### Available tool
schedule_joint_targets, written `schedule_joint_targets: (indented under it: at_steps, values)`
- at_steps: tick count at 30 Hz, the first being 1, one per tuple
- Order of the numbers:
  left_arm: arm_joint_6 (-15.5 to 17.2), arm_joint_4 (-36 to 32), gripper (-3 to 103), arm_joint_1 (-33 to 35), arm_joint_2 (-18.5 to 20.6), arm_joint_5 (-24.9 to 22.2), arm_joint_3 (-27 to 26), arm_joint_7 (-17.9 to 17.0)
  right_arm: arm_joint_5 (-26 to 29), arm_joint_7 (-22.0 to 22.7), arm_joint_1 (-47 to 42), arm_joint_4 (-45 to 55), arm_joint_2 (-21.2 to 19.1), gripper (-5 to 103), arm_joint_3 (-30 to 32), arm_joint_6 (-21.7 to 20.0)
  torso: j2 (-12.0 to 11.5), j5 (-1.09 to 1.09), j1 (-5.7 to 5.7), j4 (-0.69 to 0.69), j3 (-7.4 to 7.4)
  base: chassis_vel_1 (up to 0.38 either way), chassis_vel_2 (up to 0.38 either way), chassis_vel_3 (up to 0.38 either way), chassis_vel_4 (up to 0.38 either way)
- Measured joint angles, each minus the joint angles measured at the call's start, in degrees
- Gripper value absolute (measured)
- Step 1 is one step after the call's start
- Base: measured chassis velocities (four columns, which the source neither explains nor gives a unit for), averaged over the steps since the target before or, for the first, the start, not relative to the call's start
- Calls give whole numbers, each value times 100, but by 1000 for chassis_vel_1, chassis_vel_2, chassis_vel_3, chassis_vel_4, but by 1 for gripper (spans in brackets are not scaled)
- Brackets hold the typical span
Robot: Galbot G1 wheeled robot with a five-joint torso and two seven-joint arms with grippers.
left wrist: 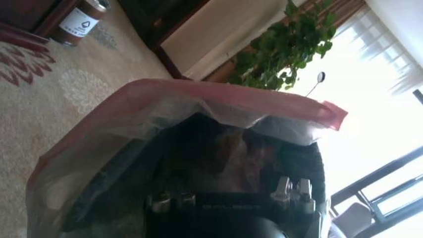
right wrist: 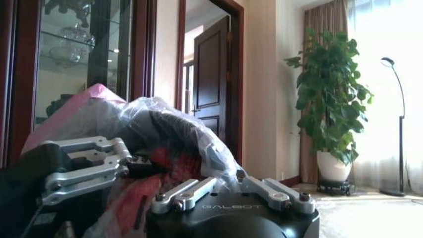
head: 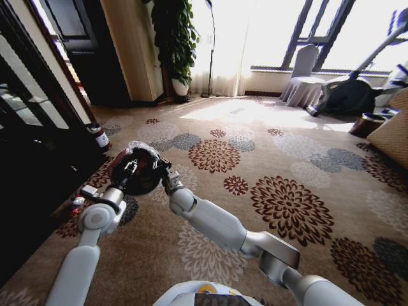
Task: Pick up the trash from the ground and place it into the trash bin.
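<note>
The trash bin (head: 145, 183) is a small black bucket held up above the patterned carpet at my left front, lined with a translucent bag (head: 141, 150) that has a pink rim (left wrist: 218, 94). My left gripper (head: 131, 167) is at the bin's mouth and points nearly level. My right gripper (head: 167, 177) sits at the bin's right rim, pressed against the crinkled plastic bag (right wrist: 165, 111). In the right wrist view the right gripper (right wrist: 229, 181) is low in front and the left gripper (right wrist: 132, 161) is beside it. Something reddish (left wrist: 258, 153) shows inside the bin.
A brown cylinder with a white label (head: 101, 137) stands on the carpet by the dark cabinet (head: 32, 127) on the left. A potted plant (head: 175, 44), a covered chair (head: 305, 76) and an exercise machine (head: 350, 95) stand at the back. Open carpet lies to the right.
</note>
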Motion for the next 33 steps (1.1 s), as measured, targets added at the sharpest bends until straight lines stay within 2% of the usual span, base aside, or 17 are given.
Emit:
schedule_joint_targets:
  at_steps: [1,3,5,6,7,9,13,18,27,29,30,31,32,33]
  values:
    - [53,9,78,-41,-5,268,103,-125,-22,11,8,26,24,0,-30,-32,0,0,0,-1,0,0,0,0,0]
    - [85,15,78,-54,-5,425,163,-172,-32,12,8,40,44,0,-47,-43,0,1,0,0,0,0,0,0,0]
    - [208,72,89,-69,6,913,316,-269,-52,12,3,88,96,0,-99,-63,0,1,0,2,0,0,0,0,0]
    - [208,72,89,-69,6,913,316,-269,-52,12,3,88,96,0,-99,-63,0,1,0,2,0,0,0,0,0]
    - [234,142,94,-88,18,1161,374,-293,-53,9,-3,122,111,0,-131,-79,0,1,0,4,0,0,0,0,0]
    - [239,204,100,-92,31,1347,395,-290,-53,4,-17,154,115,0,-159,-102,0,0,0,3,0,0,0,0,0]
    - [257,14,100,81,46,1332,251,-108,-84,-9,-24,150,62,0,-150,-102,0,3,0,0,0,0,0,0,0]
    - [355,-342,100,337,33,1369,76,-77,-112,-14,39,-21,23,0,-80,-123,0,2,0,2,0,0,0,0,0]
    - [673,-1234,100,818,-69,954,-207,11,-147,-37,250,-556,113,0,218,-187,0,2,-1,0,0,0,0,0,0]
    - [699,-1371,100,915,-69,913,-271,129,-142,-16,270,-588,111,0,243,-269,0,2,0,1,0,0,0,0,0]
    - [694,-1519,100,1062,-63,987,-344,400,-80,79,305,-601,84,0,267,-474,0,2,-1,3,0,0,0,0,0]
    - [622,-1578,100,1187,-48,1266,-381,632,86,204,349,-559,22,0,290,-759,0,3,-1,4,0,0,0,0,0]
    - [622,-1578,100,1187,-48,1266,-381,632,86,204,349,-559,22,0,290,-759,0,3,-1,4,0,0,0,0,0]
    - [420,-1523,100,1335,-21,1797,-415,995,328,342,400,-460,-73,0,322,-1055,0,1,-1,3,0,0,0,0,0]
